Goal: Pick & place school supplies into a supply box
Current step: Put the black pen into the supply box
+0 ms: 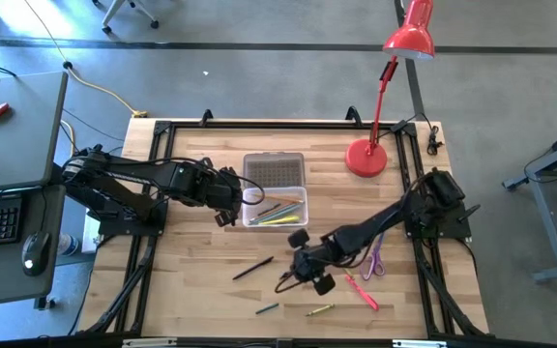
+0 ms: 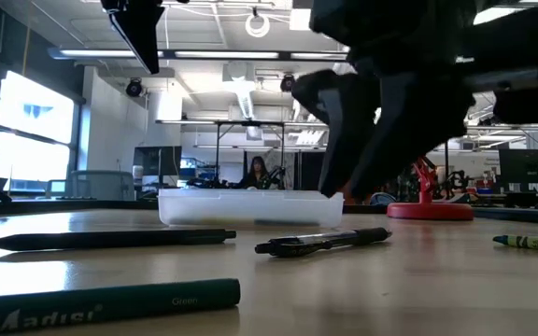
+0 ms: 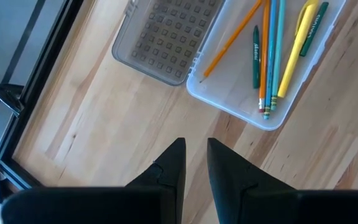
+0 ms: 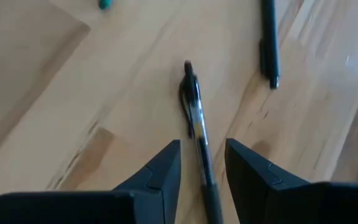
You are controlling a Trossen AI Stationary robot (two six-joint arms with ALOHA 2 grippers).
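Left gripper point(image 1: 228, 208) hovered just left of the supply box point(image 1: 277, 207), its two fingers point(image 3: 174, 163) nearly together with only a narrow gap and nothing between them. Beside the box on its far side lay the ribbed lid point(image 1: 275, 170), touching the box edge. Inside the box rested several supplies: an orange pencil point(image 3: 232, 40), a green crayon point(image 3: 255, 48), a teal pencil point(image 3: 273, 50) and a yellow marker point(image 3: 297, 46).

Near of the box, on the bare table point(image 1: 191, 280), lay a black pen point(image 1: 252, 268), and nearer still a green crayon point(image 1: 267, 309) and a yellow crayon point(image 1: 319, 309).

Right gripper point(image 1: 309, 274) hung low, near and right of the box, fingers point(image 4: 160, 171) parted moderately and straddling a black pen point(image 4: 197, 127); the pen lay on the wood between them, not yet clamped. Right of this gripper lay a red marker point(image 1: 363, 291) and purple-handled scissors point(image 1: 375, 261). A red desk lamp point(image 1: 366, 157) stood to the far right of the box.
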